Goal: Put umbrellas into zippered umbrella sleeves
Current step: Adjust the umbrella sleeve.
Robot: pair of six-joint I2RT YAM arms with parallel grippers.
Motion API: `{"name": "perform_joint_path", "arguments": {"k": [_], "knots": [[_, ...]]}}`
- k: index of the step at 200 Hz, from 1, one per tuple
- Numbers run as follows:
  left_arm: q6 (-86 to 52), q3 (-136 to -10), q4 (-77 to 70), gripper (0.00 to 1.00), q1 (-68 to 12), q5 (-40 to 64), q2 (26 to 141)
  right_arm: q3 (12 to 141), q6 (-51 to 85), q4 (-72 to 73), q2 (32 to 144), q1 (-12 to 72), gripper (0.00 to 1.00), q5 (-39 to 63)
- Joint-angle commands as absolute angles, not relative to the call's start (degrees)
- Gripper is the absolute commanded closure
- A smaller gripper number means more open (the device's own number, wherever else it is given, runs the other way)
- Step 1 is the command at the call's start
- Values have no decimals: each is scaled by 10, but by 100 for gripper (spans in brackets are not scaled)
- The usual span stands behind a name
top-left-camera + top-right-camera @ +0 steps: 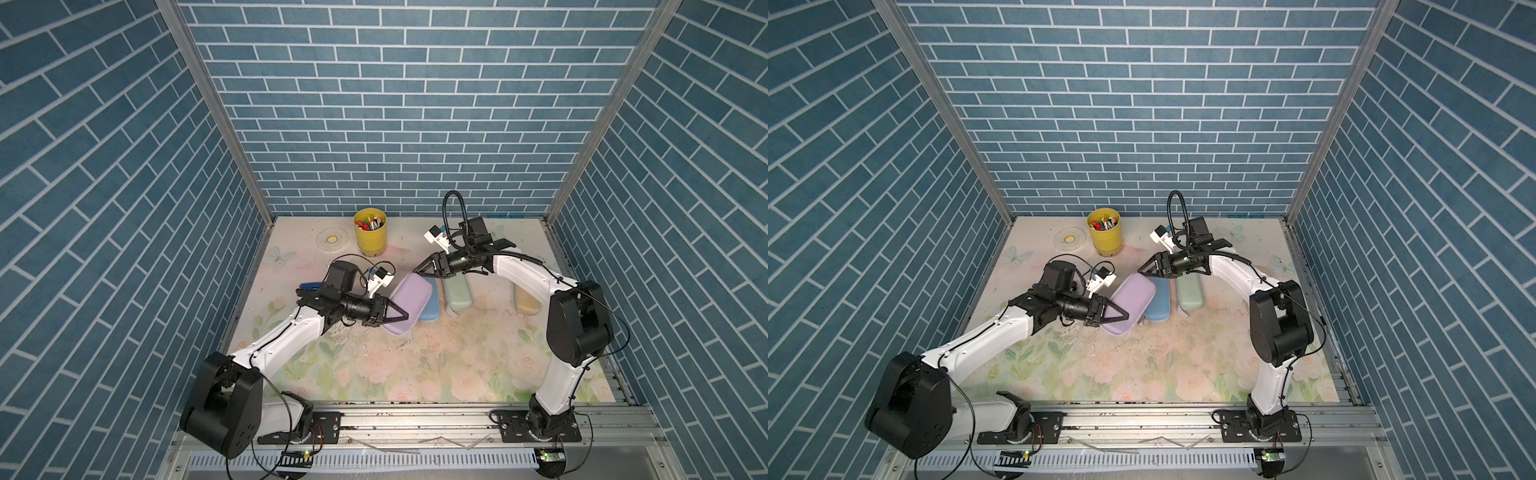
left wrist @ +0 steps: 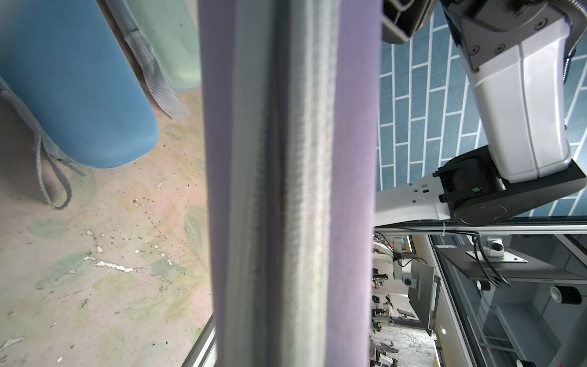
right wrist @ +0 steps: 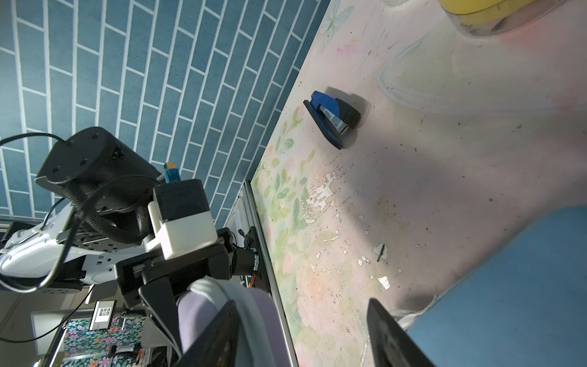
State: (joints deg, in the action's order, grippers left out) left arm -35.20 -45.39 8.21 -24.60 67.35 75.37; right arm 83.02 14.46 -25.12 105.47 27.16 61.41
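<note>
Left gripper (image 1: 402, 312) clamped, right gripper (image 1: 420, 269) agape.

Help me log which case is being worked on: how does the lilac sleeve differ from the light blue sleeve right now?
The lilac sleeve is gripped at its near end by the left claw; no claw touches the light blue sleeve. The lilac sleeve is tilted up off the table, while the light blue sleeve lies flat on it. Both are oblong, round-ended zip cases that look closed.

- Blue brick-pattern walls (image 1: 374, 104) close in three sides, joined at metal corner posts (image 1: 220, 116);
- the worktop (image 1: 436, 365) wears a faded floral print, scuffed and flaking;
- an aluminium rail (image 1: 415, 419) runs along its near edge.
</note>
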Motion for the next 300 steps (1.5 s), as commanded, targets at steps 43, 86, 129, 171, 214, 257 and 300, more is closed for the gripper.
{"name": "perform_joint_path", "arguments": {"k": [43, 86, 129, 171, 214, 257, 300], "knots": [[-285, -497, 87, 78, -230, 666, 767, 771, 225, -196, 1011, 229, 27, 632], [-297, -497, 70, 78, -234, 670, 766, 764, 185, -242, 979, 254, 16, 663], [-298, -499, 67, 78, -243, 672, 768, 773, 182, -226, 1011, 282, 18, 700], [-296, -510, 60, 77, -247, 687, 770, 821, 154, -271, 1051, 309, 37, 720], [-335, -504, 34, 38, -187, 633, 743, 749, 343, -45, 1020, 302, 77, 659], [-618, -345, -215, 18, -63, 417, 651, 685, 557, 164, 978, 301, 88, 459], [-678, -260, -228, 4, -219, 141, 560, 549, 770, 327, 907, 339, 93, 84]]}}
